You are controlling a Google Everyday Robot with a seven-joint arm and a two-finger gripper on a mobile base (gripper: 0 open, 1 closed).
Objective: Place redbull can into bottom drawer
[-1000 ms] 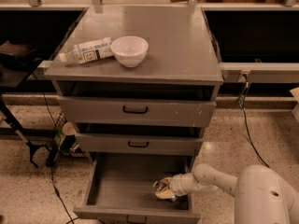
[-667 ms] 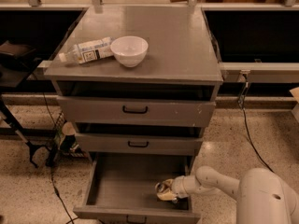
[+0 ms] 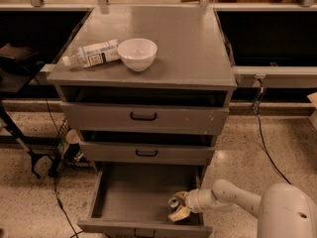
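The bottom drawer (image 3: 133, 195) of the grey cabinet is pulled out, showing its flat grey floor. My gripper (image 3: 177, 206) reaches in from the right, low over the drawer's front right corner. Its pale fingers (image 3: 180, 213) are open around the redbull can (image 3: 174, 202), a small silver can whose round dark-rimmed end faces up and left. The can sits just above or on the drawer floor; I cannot tell whether it touches. My white arm (image 3: 233, 197) runs off to the lower right.
On the cabinet top (image 3: 198, 48) a white bowl (image 3: 137, 53) stands next to a white plastic bottle (image 3: 91, 53) lying on its side. The two upper drawers (image 3: 143, 117) are nearly shut. Cables and a black stand (image 3: 29, 152) lie on the floor at left.
The gripper with the can has held almost the same spot in the drawer's front right corner, at most shifting slightly, but its fingers have opened. Nothing else moved.
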